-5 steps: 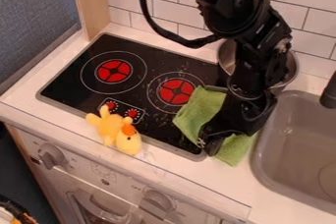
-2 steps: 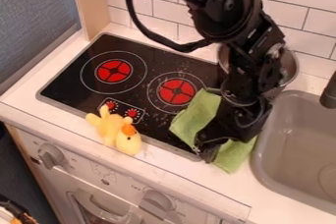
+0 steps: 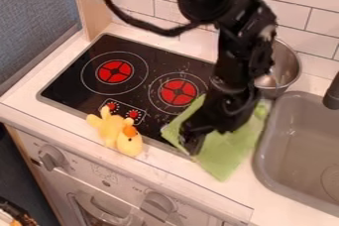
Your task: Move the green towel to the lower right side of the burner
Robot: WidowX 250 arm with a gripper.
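Note:
The black gripper [image 3: 195,145] hangs low over the lower right corner of the black stove top [image 3: 92,101], right above the green towel. Beneath and around it lies the green towel [image 3: 225,155], spread over the cooktop's lower right edge and the white counter towards the sink. The arm covers the towel's middle. Between the gripper and the towel, any grip is hard to make out. The right burner [image 3: 177,92] is up and to the left of the gripper.
A yellow plush toy [image 3: 118,132] lies at the cooktop's front edge, left of the gripper. A metal bowl [image 3: 285,66] stands behind the arm, near the tiled wall. The grey sink [image 3: 261,163] is at the right.
The gripper has moved left and slightly up. The towel has shifted down and left, with more of it now showing on the counter.

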